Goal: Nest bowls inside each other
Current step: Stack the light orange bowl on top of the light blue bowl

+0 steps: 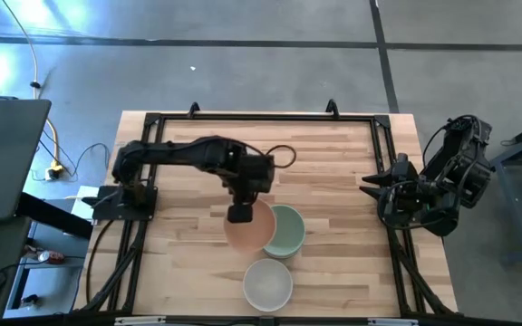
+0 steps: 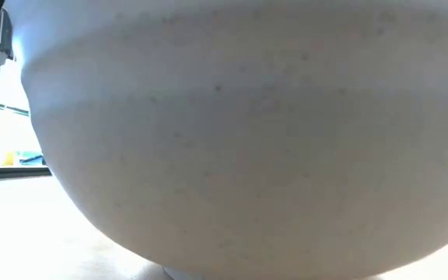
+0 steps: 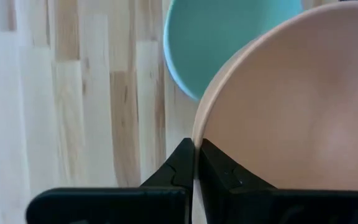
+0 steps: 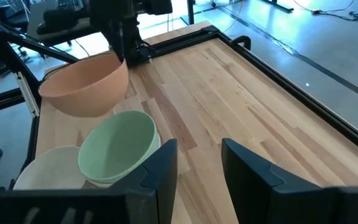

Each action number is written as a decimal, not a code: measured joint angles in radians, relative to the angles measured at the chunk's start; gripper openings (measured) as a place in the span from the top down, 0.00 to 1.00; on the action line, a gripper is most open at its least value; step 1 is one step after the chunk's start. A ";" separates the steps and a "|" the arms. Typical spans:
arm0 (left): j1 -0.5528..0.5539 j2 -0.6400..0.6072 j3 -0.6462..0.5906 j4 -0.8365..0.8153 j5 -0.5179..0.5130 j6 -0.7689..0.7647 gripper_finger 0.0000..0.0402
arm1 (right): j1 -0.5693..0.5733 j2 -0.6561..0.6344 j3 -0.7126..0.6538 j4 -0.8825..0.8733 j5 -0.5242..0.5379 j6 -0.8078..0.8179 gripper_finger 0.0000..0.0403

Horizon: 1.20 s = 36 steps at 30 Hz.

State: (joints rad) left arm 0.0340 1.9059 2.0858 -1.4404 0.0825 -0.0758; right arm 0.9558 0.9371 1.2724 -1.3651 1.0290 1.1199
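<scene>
My left gripper (image 1: 241,215) (image 3: 196,146) is over the table's middle, shut on the peach-orange bowl (image 1: 252,231) (image 4: 86,87). Just to its right the mint green bowl (image 1: 288,231) (image 4: 117,146) sits tilted inside a pale bowl whose rim (image 4: 107,182) shows beneath it. A white bowl (image 1: 268,283) (image 4: 48,171) stands on the table near the near edge and fills the low view (image 2: 239,140). Any other bowls are hidden. My right gripper (image 1: 372,187) (image 4: 197,165) waits open by the right edge. My left gripper pinches the peach-orange bowl's rim (image 3: 195,134) between its two fingers, one finger inside the bowl and one outside. The fingers come from above, pointing down. The bowl hangs tilted below them, lifted clear of the table, its right side overlapping the mint green bowl's left edge.
A black frame rail (image 1: 261,116) runs round the wooden table top (image 1: 333,163). Bare wood lies on the far half and on the right, between the bowls and the right arm. Cables and a laptop sit off the table's left side.
</scene>
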 joint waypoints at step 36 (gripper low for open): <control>0.022 0.179 0.220 0.106 0.073 -0.025 1.00 | 0.000 0.000 0.000 -0.005 0.014 -0.002 0.71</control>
State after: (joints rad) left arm 0.0555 2.0846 2.3058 -1.3340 0.1558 -0.1009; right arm 0.9558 0.9371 1.2724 -1.3705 1.0430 1.1175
